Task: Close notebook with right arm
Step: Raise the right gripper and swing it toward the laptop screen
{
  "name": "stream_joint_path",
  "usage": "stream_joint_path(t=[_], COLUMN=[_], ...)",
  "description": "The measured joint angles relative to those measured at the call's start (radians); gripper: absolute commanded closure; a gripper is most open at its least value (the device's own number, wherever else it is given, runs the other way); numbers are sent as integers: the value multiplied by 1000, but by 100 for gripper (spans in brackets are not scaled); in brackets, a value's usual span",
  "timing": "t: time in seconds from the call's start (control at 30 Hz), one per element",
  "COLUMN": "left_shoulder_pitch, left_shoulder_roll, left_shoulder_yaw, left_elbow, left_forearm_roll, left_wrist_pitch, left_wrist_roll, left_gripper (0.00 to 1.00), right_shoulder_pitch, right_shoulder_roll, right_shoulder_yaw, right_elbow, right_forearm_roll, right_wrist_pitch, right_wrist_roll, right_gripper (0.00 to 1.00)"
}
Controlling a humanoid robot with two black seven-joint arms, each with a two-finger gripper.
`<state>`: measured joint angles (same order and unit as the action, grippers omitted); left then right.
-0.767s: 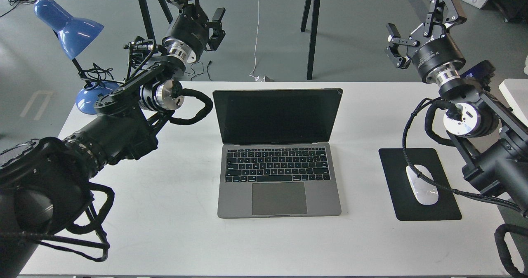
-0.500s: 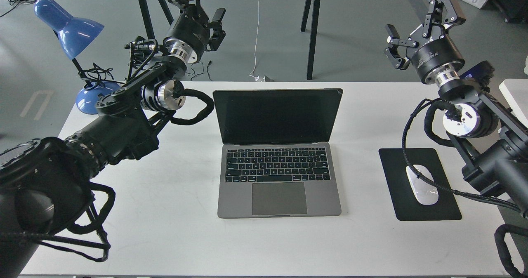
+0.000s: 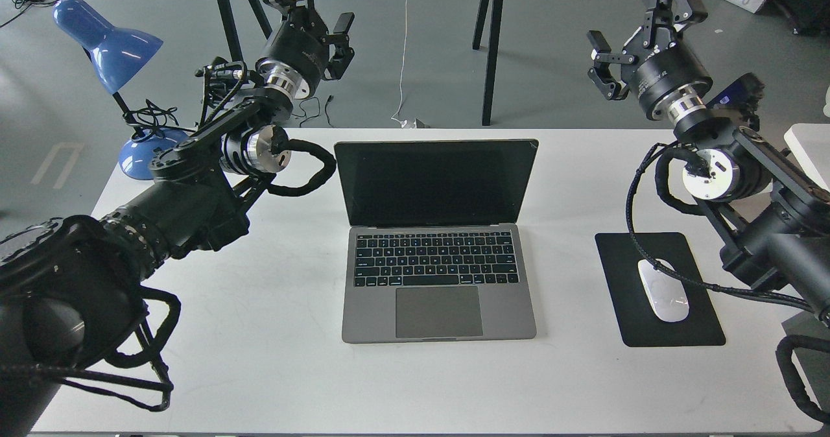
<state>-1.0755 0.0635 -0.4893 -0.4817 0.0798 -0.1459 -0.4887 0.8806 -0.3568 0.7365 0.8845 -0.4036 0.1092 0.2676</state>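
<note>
Right pincer (image 3: pixel 639 28): black two-finger metal unit, fingers spread wide, holding nothing. It sits raised past the desk's far edge near the far right corner, well apart from the laptop. Behind it comes a black cylindrical wrist with a silver ring, a small blue module partly hidden by the wrist, then the black jointed right arm (image 3: pixel 765 229), with a braided black cable looping off it. The arm is cut off at the right side.

Slim space-grey metal notebook (image 3: pixel 438 249): open at mid-desk, black keys, large smooth trackpad, dark black-bezelled screen upright toward the far edge. The lid's outer face is not visible.

Left pincer (image 3: pixel 318 19): black, also beyond the far edge, fingers apart, empty; one finger is hard to make out against the dark table legs behind.

White matte desk (image 3: pixel 259 333). Flat black rectangular mouse pad (image 3: pixel 674 330) near the right edge carries a glossy white mouse (image 3: pixel 663 290), with the cable crossing over it.
</note>
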Motion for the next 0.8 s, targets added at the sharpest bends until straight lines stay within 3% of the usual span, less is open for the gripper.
stream_joint_path(t=[0.2,0.4,0.6,0.8], left_shoulder_pitch=[0,0,0,0], left_shoulder_roll=[0,0,0,1], left_shoulder_yaw=[0,-3,-4,-6], left_elbow=[0,0,-1,-1], left_forearm_roll=[-1,-2,-2,-2], left_wrist_pitch=[0,0,0,0], left_wrist_roll=[0,0,0,0], left_gripper=[0,0,0,0], right_shoulder_pitch=[197,326,362,365], right_shoulder_roll=[20,151,331,356], right_shoulder_yaw=[-326,-540,-632,-636], right_elbow=[-158,-379,-598,-645], right_forearm_roll=[-46,-50,-49,-40], right_wrist_pitch=[-78,-85,-84,-73], right_wrist_roll=[-2,-2,1,-4], right_gripper=[0,0,0,0])
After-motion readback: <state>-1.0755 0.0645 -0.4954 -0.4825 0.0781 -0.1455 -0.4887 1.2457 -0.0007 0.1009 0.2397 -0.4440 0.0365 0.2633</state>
